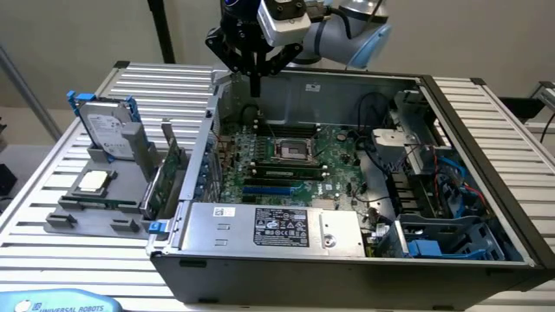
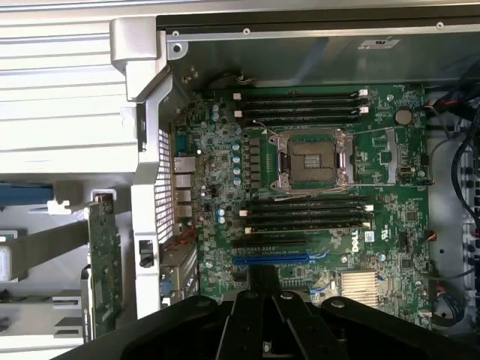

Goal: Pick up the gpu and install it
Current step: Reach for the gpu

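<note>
well, gpu [image 1: 171, 179] upright in holder [image 1: 87, 220] on slatted table [image 1: 485, 117]; beige wall [image 1: 78, 32] behind.

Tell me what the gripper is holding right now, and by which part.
Nothing is held. The gripper is shut and empty above the open computer case, while the gpu stands untouched in the gray rack outside it.

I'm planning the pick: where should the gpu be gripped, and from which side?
Probably its top edge, from straight above: the gpu stands on edge in the gray holder, close beside the case, leaving its thin upper edge free.
</note>
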